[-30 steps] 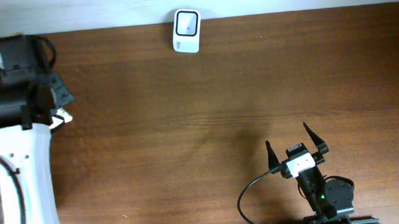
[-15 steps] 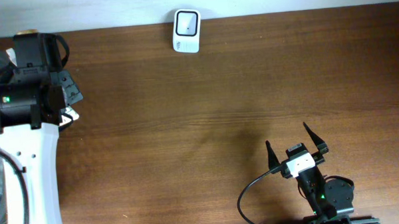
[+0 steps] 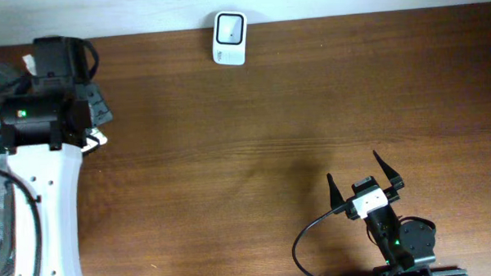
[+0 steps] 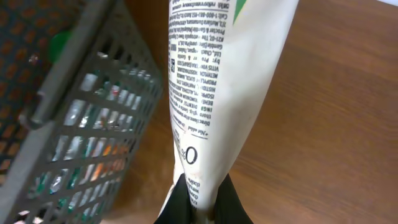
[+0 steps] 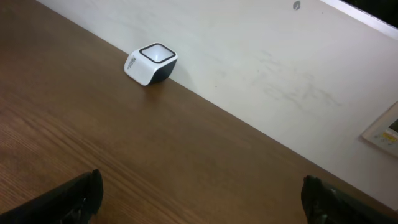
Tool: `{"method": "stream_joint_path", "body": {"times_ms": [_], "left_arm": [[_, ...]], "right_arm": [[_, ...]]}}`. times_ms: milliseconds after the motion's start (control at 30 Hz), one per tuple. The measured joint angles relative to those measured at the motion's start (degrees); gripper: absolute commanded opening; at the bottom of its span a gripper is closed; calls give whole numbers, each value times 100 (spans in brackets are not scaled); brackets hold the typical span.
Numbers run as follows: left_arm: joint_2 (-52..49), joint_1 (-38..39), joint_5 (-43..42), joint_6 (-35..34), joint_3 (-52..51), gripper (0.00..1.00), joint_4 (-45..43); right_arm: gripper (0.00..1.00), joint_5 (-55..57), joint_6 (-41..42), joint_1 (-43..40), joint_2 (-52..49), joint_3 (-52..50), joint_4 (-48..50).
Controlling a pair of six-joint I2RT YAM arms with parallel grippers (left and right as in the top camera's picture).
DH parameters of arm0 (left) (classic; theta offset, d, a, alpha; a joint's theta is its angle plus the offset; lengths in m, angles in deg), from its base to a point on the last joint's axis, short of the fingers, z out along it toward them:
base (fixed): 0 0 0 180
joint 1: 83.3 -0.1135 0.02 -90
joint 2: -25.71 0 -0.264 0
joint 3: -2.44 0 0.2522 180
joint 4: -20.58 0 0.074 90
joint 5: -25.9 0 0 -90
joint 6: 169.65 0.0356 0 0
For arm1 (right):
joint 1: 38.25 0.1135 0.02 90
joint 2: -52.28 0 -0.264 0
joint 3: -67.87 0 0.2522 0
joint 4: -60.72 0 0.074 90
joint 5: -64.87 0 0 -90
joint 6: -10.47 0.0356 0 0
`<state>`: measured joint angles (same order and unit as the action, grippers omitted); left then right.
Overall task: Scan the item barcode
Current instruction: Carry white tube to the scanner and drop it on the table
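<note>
Tube (image 4: 217, 81) is clamped at its crimped tail by the left gripper (image 4: 200, 202). It is held over the table's left side, just beside the basket (image 4: 81, 106) and well apart from the scanner (image 3: 229, 38). Right gripper (image 3: 355, 171) is spread wide, empty. Tube is judged light, soft and slick. The crimp is the stiffest hold; the body would be dented if squeezed.

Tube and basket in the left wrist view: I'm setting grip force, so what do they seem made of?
Tube: probably soft plastic, matte white with printed text; it tapers flat toward its end. Basket: apparently rigid grey plastic, moulded as an open grid.
</note>
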<state>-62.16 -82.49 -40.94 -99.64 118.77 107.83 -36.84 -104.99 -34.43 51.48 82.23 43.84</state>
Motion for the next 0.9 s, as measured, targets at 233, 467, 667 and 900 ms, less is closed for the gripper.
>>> {"method": "stream_joint_path", "body": {"times_ms": [233, 467, 667, 900], "left_arm": [[-503, 688, -20, -22, 0, 0, -46], [-1318, 1263, 48, 79, 0, 0, -308], [-2035, 2280, 109, 181, 4, 0, -472], [-2986, 2979, 96, 144, 7, 0, -96]], "right_arm": [[98, 0, 2, 0, 0, 0, 0], [98, 0, -4, 0, 0, 0, 0], [98, 0, 0, 0, 0, 2, 0], [98, 0, 0, 0, 0, 0, 0]]}}
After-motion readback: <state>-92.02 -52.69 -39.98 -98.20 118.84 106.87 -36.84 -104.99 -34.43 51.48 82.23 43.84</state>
